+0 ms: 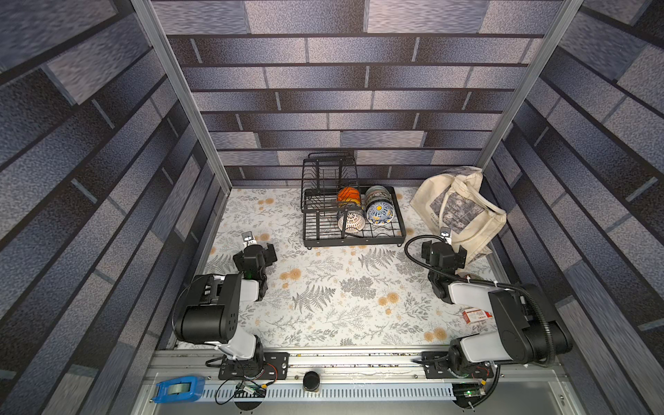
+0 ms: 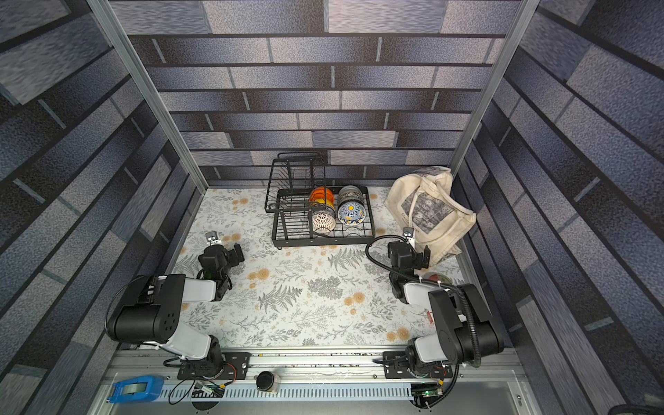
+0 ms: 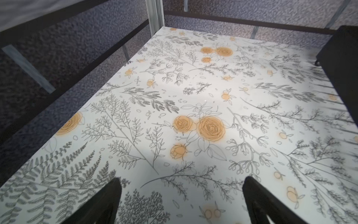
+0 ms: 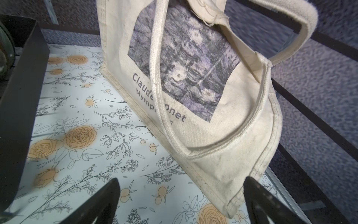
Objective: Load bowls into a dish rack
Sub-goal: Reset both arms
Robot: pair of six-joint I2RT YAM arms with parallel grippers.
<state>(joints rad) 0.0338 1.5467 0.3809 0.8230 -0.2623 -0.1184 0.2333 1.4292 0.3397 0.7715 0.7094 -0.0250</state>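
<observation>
Gaping wide and empty, with bowls [image 1: 380, 212] racked ahead in the dish rack [image 1: 354, 240], nearer right pincer [image 1: 453, 243] than left pincer [image 1: 259, 243].

Three walls [image 1: 359, 75] printed with blue-grey bricks and dark mortar lines enclosed the space, meeting at the back corners behind bare aluminium posts [image 1: 184, 97]. The worktop [image 1: 323, 323] wore a white covering drawn with grey ferns and orange roses. An aluminium rail [image 1: 359, 355] ran along its near edge, with a slotted white strip [image 1: 359, 393] just beyond it. Light lay brightest across the middle of the worktop
</observation>
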